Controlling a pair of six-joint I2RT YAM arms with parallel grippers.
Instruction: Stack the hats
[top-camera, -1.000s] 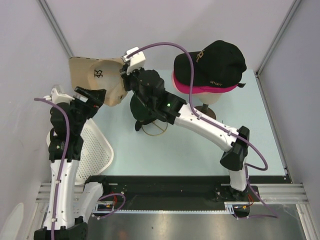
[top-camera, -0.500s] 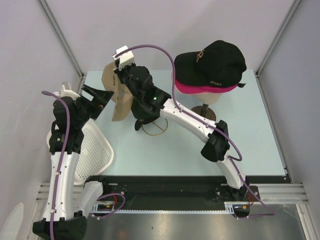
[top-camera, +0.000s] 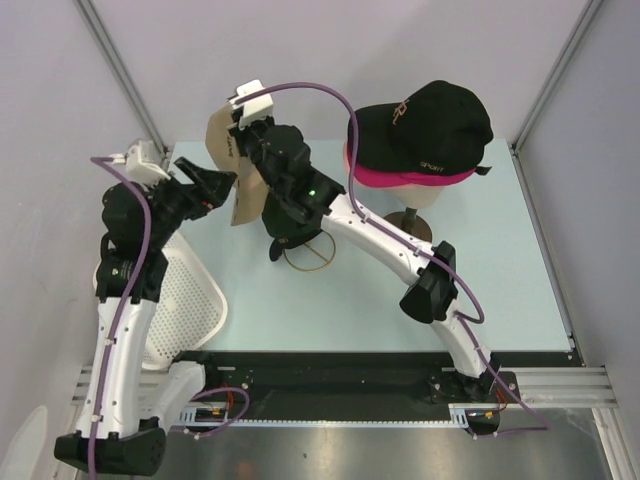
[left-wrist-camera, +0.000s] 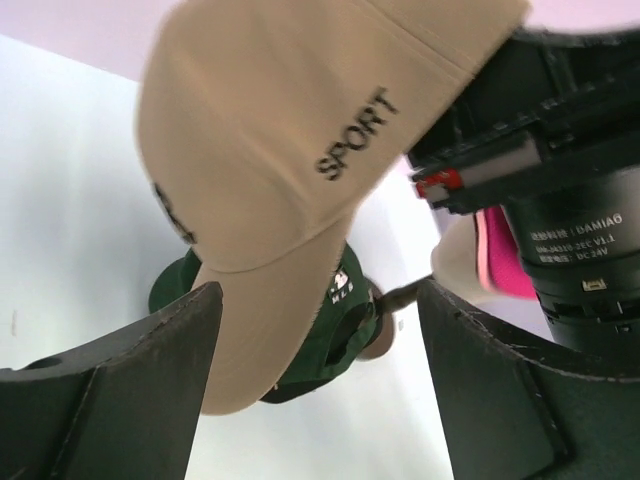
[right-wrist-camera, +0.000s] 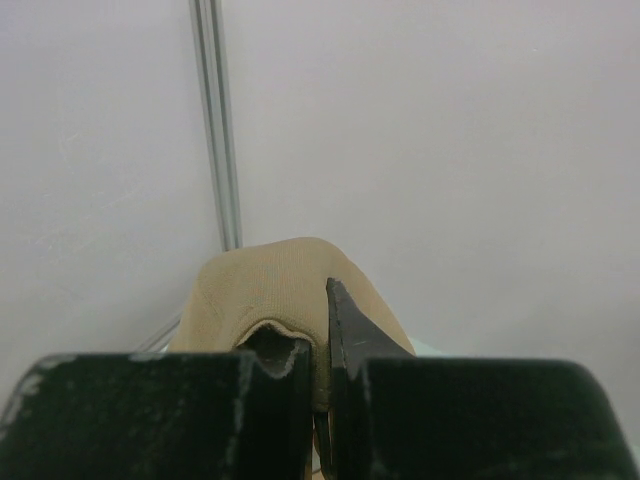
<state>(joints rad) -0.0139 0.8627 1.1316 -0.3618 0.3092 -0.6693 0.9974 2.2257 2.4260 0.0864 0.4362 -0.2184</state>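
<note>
My right gripper is shut on the edge of the tan hat and holds it up on edge at the back left; the pinch shows in the right wrist view. My left gripper is open, its jaws on either side of the tan hat's brim without touching it. A dark green hat lies below, under the right arm. A black hat with a gold logo sits on a magenta hat on the mannequin head. I cannot make out a light pink hat.
The beige mannequin head stands at the back right on a dark base. A white mesh basket lies at the left, beside the left arm. A gold wire ring stands below the right forearm. Grey walls close off the back and both sides.
The right gripper still holds the tan hat, which has swung edge-on in the top view. The left gripper has risen and moved right, up to the hat's brim.
</note>
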